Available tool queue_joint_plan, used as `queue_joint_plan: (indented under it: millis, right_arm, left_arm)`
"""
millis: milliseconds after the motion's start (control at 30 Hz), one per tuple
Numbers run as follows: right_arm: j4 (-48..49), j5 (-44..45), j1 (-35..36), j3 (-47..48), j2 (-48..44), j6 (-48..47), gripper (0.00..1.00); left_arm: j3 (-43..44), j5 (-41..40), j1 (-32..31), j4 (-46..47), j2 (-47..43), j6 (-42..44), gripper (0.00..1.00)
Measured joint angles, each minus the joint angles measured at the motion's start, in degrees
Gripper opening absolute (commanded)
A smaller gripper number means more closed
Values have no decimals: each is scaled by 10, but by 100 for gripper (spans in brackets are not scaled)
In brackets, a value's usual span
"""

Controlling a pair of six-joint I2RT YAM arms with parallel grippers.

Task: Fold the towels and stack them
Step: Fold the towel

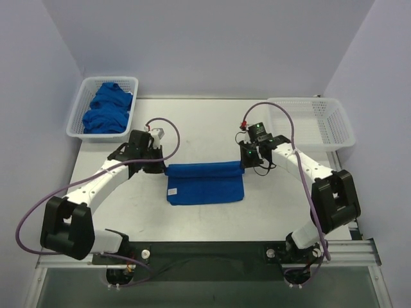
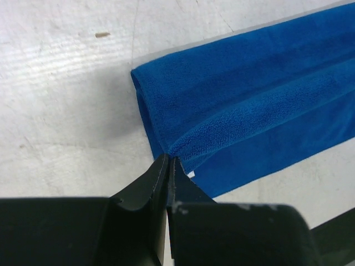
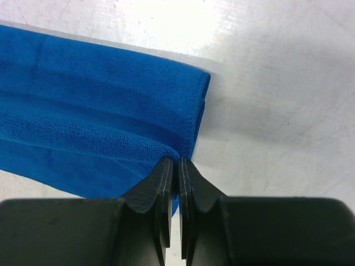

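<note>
Blue towel (image 1: 205,186) lies at surface (image 1: 270,212) centre, far edge raised in a roll. Left gripper (image 2: 168,160) clamped on towel's left corner, right gripper (image 3: 173,162) clamped on its right corner. Crumpled towels (image 1: 108,110) heaped in left basket (image 1: 76,127).

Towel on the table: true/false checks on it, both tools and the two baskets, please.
1. The left tool and the right tool each pinch one end of the towel. True.
2. The towel lies crumpled in a heap. False: it lies as a flat rectangle with its far edge doubled over.
3. The left basket holds bunched blue towels. True.
4. The right basket holds a folded stack. False: no towel shows in it.
5. The right tool hangs open, holding nothing. False: it is shut on the towel's corner.
</note>
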Motion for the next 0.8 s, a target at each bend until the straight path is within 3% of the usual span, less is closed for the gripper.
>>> queue_joint_plan:
  millis: [333, 800]
  right_arm:
    - [12, -7, 2, -69, -67, 31, 0]
    - [43, -39, 6, -131, -23, 71, 0]
  left_arm:
    - [-102, 47, -10, 3, -104, -83, 0]
    - [-150, 36, -26, 5, -36, -145, 0]
